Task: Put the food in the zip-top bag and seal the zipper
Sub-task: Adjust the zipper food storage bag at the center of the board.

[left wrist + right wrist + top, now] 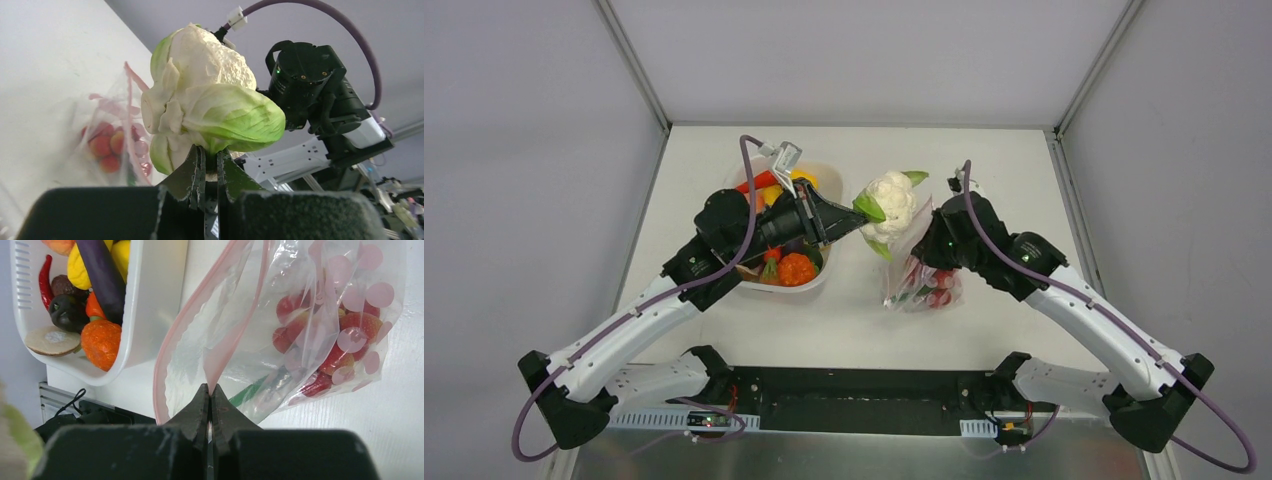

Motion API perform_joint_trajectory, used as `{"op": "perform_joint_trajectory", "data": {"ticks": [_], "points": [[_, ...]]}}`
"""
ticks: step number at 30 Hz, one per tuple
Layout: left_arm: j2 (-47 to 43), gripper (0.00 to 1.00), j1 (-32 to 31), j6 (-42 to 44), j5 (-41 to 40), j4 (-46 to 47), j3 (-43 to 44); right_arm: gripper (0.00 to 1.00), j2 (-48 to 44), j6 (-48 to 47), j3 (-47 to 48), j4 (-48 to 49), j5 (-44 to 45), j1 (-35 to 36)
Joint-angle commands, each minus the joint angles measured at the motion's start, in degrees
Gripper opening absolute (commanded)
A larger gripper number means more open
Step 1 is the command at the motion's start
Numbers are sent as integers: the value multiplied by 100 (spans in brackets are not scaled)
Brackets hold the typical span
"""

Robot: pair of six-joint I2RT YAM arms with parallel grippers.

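Left gripper (210,161) clamped on a leaf of the cauliflower (892,200), holding it up at the mouth of the zip-top bag (921,287); right gripper (210,390) pinched tight on the pink zipper (220,357), bag held upright beside the white tub (150,315), red food (360,322) inside.

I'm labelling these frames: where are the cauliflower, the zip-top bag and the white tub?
cauliflower (210,65): left wrist view, on its white florets.
zip-top bag (300,285): right wrist view, on its clear wall.
white tub (157,305): right wrist view, on its outer wall.
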Motion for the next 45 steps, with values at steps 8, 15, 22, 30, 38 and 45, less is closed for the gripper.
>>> {"op": "perform_joint_trajectory", "data": {"ticks": [8,15,22,30,38,45], "points": [[474,0,-337,-950,221,2182,-894,0,-574,362,-140,1116,-64,3],[488,0,-356,-277,-345,1146,-930,0,-650,383,-142,1131,-81,3],[324,0,-353,356,-843,264,-896,1,-801,368,-177,1268,-236,0],[492,0,-377,642,-1136,-299,-717,2,-839,128,-90,1370,-808,-2],[518,0,-433,1071,-1258,-1094,-325,4,-825,-411,-60,1255,-989,3],[498,0,-555,947,-640,-900,94,3,-597,-269,-145,1407,-994,-2]]}}
